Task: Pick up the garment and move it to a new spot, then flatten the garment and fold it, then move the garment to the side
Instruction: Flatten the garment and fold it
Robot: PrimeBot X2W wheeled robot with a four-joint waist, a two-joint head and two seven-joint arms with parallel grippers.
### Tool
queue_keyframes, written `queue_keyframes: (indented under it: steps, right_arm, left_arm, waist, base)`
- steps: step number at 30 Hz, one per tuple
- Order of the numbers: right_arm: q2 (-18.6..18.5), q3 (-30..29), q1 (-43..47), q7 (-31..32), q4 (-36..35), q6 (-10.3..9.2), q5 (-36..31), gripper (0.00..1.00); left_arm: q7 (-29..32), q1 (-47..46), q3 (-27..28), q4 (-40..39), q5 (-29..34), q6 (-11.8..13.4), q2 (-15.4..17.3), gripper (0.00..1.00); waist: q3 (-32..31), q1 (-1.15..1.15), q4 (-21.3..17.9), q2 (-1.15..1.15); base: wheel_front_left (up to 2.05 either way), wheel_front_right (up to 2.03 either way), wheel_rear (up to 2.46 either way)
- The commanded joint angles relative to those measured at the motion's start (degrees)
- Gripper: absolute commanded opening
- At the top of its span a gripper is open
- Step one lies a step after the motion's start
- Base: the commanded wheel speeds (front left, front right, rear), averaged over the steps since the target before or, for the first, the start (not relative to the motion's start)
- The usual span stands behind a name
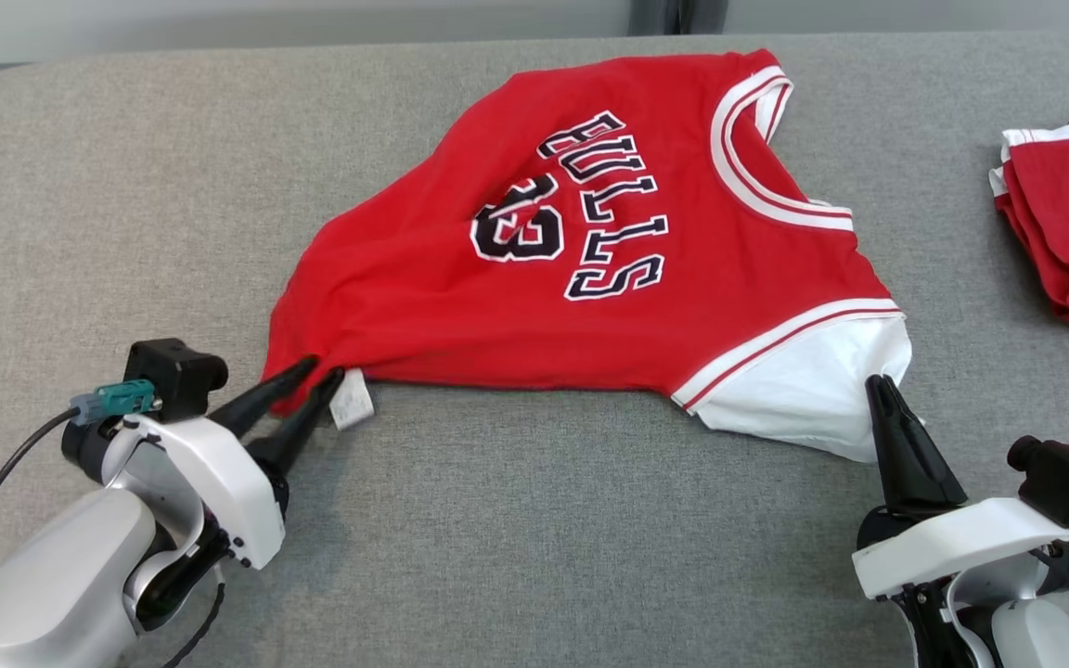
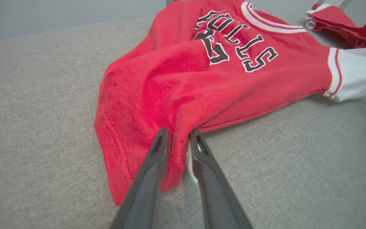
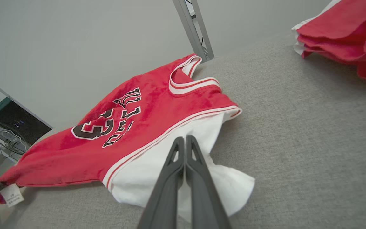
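The garment is a red jersey with black lettering, white trim and a white sleeve, spread on the grey table. My left gripper is at its near-left hem corner, beside a white label. In the left wrist view its fingers stand slightly apart with a bunch of the red hem between them. My right gripper is at the near right, on the white sleeve. Its fingers are pressed together on the sleeve cloth.
A second pile of red and white cloth lies at the table's right edge, also seen from the right wrist. The grey padded table runs wide in front of and left of the jersey. A metal post stands behind the table.
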Motion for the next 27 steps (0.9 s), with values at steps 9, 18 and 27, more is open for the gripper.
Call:
queue_keyframes:
  steps: [9, 18, 27]
  right_arm:
    - [-0.3, -1.3, 2.6, 1.4, 2.5, 0.03, -8.8, 1.00]
    - [-0.3, -5.6, 9.3, -2.4, 2.4, 0.03, -19.1, 1.00]
    - [-0.3, -8.5, 15.1, -11.1, 1.6, 0.02, -24.4, 1.00]
  left_arm:
    - [-5.9, 6.5, 2.6, 1.7, -1.6, 5.1, 0.8, 1.00]
    - [-11.2, 22.1, 9.5, -7.7, -2.3, 16.8, -0.2, 1.00]
    - [-11.4, 41.6, 26.9, -19.8, 13.5, 22.2, -10.2, 1.00]
  waist:
    - [-4.6, 0.00, -0.8, 0.00]
    - [-12.7, 0.00, -0.5, 0.00]
    - [-18.5, 0.00, -0.1, 0.00]
  base:
    - [0.00, 0.00, 0.00]
    - [0.00, 0.00, 0.00]
    - [0.00, 0.00, 0.00]
